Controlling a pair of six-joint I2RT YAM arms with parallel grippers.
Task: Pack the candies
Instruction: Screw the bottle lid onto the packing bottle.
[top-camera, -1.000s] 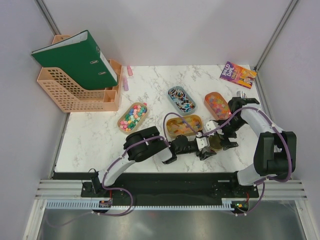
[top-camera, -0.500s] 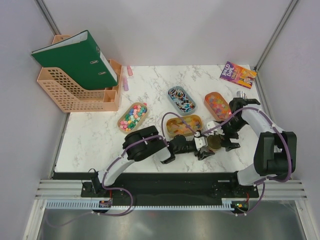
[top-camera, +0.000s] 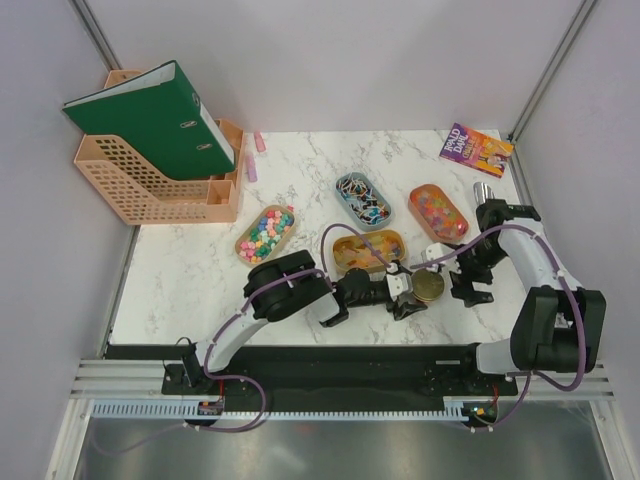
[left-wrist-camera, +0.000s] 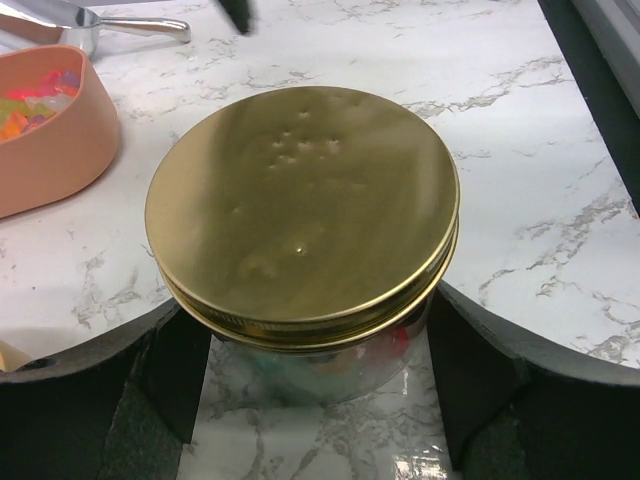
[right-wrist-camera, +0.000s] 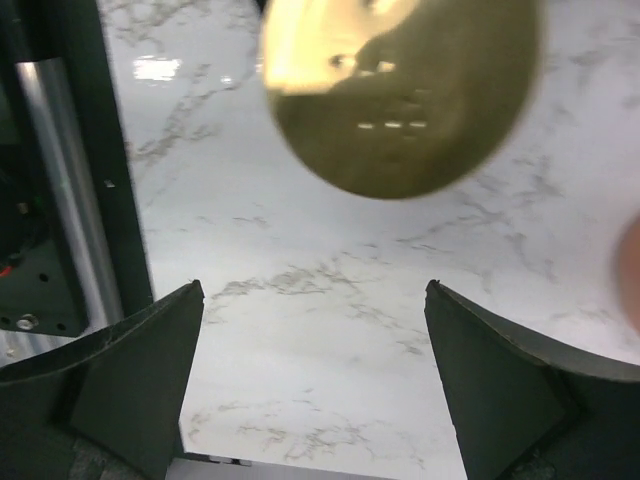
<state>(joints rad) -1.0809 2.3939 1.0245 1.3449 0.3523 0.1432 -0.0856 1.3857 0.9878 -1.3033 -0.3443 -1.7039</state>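
On the table (top-camera: 200, 270), four oval trays (top-camera: 363, 199) are being kept in an arc around mid-frame — candies (top-camera: 265, 233) are being held in the leftmost tray (top-camera: 241, 248). A lidded jar (top-camera: 430, 287) is being kept just right of the lowest tray (top-camera: 375, 235). At upper left a binder (top-camera: 150, 115) is being carried on a file rack (top-camera: 150, 195); at upper right, a book (top-camera: 476, 150) is being kept.

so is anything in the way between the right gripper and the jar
Nothing visible: only bare marble table lies between the open right gripper and the gold lid on the jar. The left gripper grips the jar from the opposite side.
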